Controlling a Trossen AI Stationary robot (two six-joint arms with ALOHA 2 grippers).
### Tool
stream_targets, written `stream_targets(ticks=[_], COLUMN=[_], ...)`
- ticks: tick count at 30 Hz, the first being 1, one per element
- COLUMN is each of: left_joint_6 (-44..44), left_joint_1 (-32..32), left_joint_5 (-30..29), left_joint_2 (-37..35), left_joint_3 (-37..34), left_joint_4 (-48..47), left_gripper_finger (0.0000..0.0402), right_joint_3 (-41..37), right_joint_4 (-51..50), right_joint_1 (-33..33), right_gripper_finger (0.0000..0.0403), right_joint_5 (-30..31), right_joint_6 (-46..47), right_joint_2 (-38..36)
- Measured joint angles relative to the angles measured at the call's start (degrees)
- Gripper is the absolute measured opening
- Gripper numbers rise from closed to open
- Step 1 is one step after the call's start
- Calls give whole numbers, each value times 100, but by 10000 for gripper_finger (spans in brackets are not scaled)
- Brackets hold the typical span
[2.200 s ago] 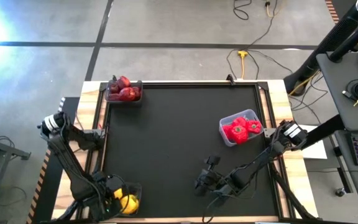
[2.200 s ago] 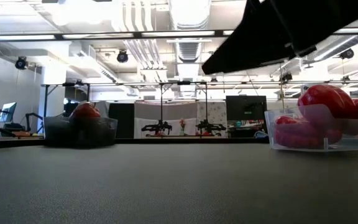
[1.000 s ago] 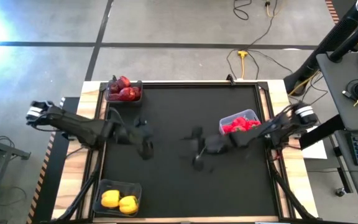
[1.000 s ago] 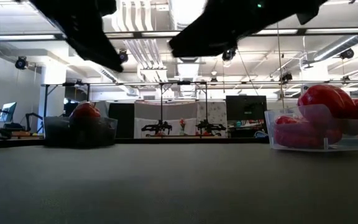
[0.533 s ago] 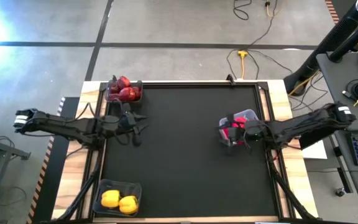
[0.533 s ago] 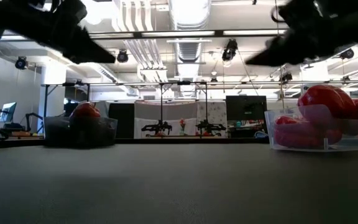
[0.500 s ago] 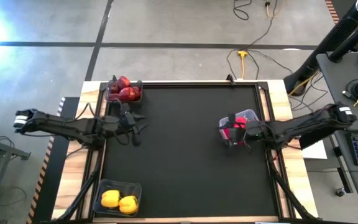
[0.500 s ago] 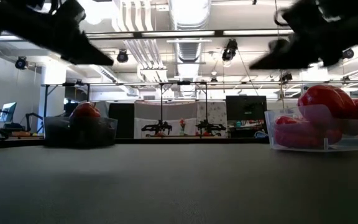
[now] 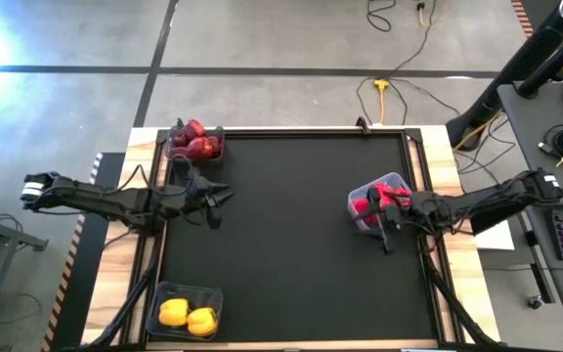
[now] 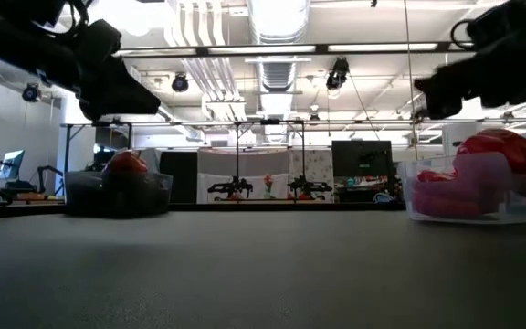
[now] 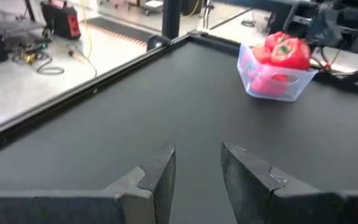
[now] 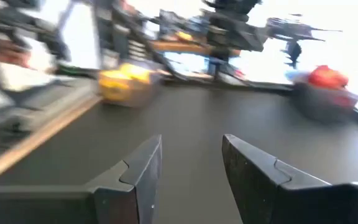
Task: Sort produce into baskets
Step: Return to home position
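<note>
- Left arm: you see it reach in from the table's left edge, low and nearly level. The left gripper point(image 9: 215, 201) hangs over the left part of the black mat point(image 9: 281, 254), just on the near side of the tub of dark fruit.
- Left gripper, wrist view: its fingers point(image 11: 164, 173) stand a little apart with only bare mat between them; it holds nothing.
- Far-left tub point(image 9: 221, 149): it sits at the mat's far left corner and holds the dark red fruit point(image 9: 196, 145), piled above the rim. In the low view the same tub point(image 10: 117, 196) shows at the left with one fruit point(image 10: 124, 164) on top.
- Near-left tub point(image 9: 186, 289): it sits at the mat's near left corner and holds two yellow peppers point(image 9: 188, 315), side by side and touching.
- Right tub point(image 9: 356, 215): this clear one stands near the mat's right edge and holds the red peppers point(image 9: 366, 204), heaped above its rim.
- Right arm: it comes in from the table's right side. The right gripper point(image 9: 385, 233) hovers at the near edge of the clear tub, partly covering it from above.
- Right gripper, wrist view: its fingers point(image 12: 143, 169) stand apart and carry nothing; beyond them you look across the mat.
</note>
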Motion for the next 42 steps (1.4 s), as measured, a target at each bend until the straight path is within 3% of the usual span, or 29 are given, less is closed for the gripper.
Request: stream_targets(ticks=[3, 9, 12, 18, 22, 30, 34, 39, 42], left_joint_6=[284, 1312, 1554, 1848, 1851, 1927, 2051, 2128, 1894], left_joint_1=[-13, -17, -17, -22, -46, -50, -57, -47, -59], left_joint_5=[50, 84, 136, 364, 380, 952, 1089, 806, 1196], left_joint_2=[-25, -55, -194, -724, -1037, -1833, -2402, -3031, -3367], left_joint_3=[6, -65, -388, -1732, -1497, -1707, -1707, -1709, -1709], left_joint_4=[132, 249, 825, 3171, 2167, 2182, 1909, 1366, 771], left_gripper_finger=[112, 112, 112, 112, 112, 112, 112, 112, 112], right_joint_3=[8, 24, 17, 10, 8, 6, 77, 137, 135], right_joint_4=[-71, -584, -269, -149, -1363, -3479, -3648, -3809, -3809], right_joint_1=[-4, -9, -7, -26, -24, -20, -52, -55, -57], right_gripper_finger=[161, 160, 163, 161, 157, 162, 160, 162, 164], right_joint_5=[-691, -671, -418, 680, 964, 789, 974, 1020, 962], right_joint_6=[298, 994, 728, 409, 695, 1077, 555, 424, 487], right_joint_2=[-255, -436, -442, -781, -1403, -3080, -3638, -3520, -3512])
